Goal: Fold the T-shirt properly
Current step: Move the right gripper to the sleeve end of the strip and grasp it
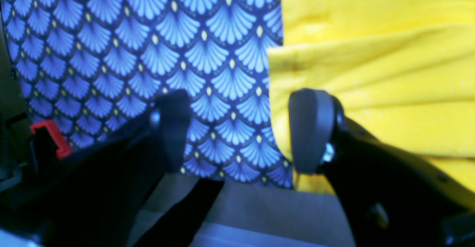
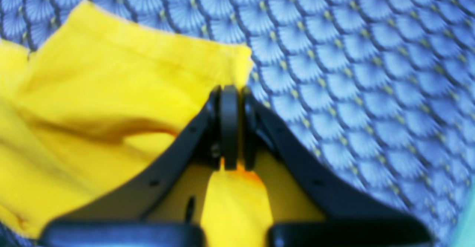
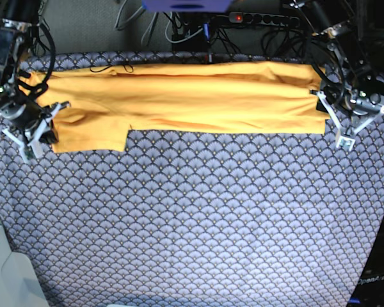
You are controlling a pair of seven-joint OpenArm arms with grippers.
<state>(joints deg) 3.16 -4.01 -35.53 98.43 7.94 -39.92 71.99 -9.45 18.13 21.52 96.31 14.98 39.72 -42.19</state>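
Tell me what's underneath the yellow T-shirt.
The blue scale-patterned cloth shows all along the near edge of the yellow T-shirt, so it likely continues beneath. Whatever lies under the folded layers is covered.

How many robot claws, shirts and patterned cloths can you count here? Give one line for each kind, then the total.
Claws: 2 (left, open; right, shut on the shirt's edge)
Shirts: 1 (yellow shirt)
Cloths: 1 (blue patterned cloth)
Total: 4
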